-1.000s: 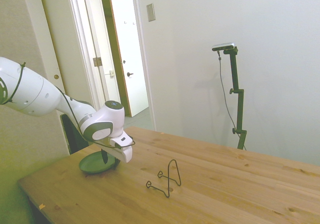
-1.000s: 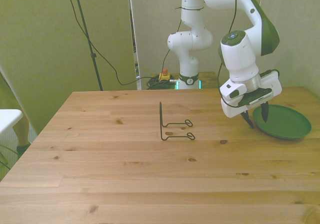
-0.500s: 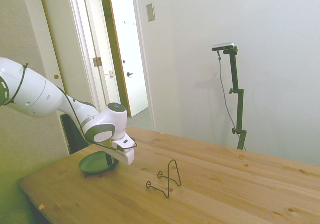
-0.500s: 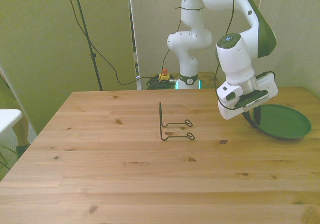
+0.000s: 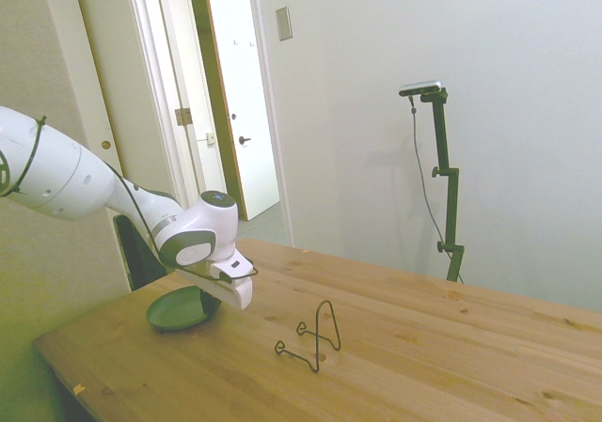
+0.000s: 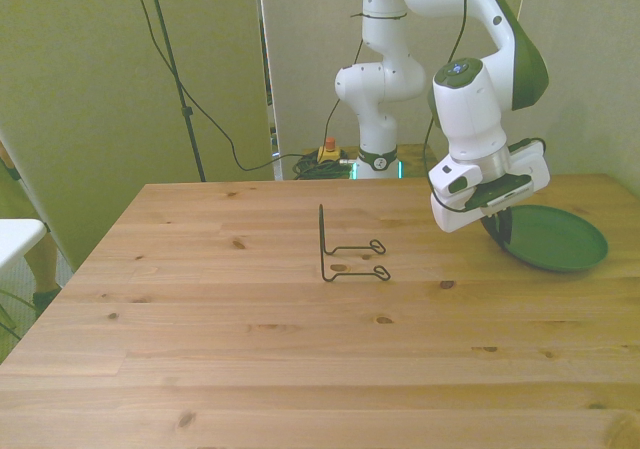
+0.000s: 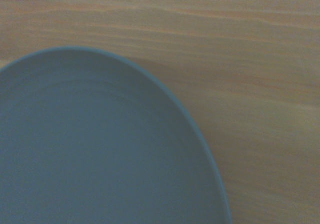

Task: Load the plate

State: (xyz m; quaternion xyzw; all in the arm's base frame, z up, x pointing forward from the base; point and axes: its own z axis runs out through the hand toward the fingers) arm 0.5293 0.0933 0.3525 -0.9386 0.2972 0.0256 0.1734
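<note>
The round green plate [image 6: 556, 239] is at the front view's right, its rim pinched by my gripper [image 6: 498, 233], which is shut on the edge nearest the table's middle. The plate rests on the wood. In the side view the plate [image 5: 173, 311] is near the table's left end, with the gripper [image 5: 213, 302] at its right edge. The wrist view is filled by the plate [image 7: 100, 149] over wood grain.
A thin black wire stand [image 6: 346, 250] stands upright near the middle of the table [image 6: 300, 369], to the left of the gripper in the front view; the side view has the stand [image 5: 316, 338] to the plate's right. Black cables hang behind the table's far edge.
The fingers closed on the plate's rim. The plate has since shifted slightly toward the wire stand along with the gripper.
</note>
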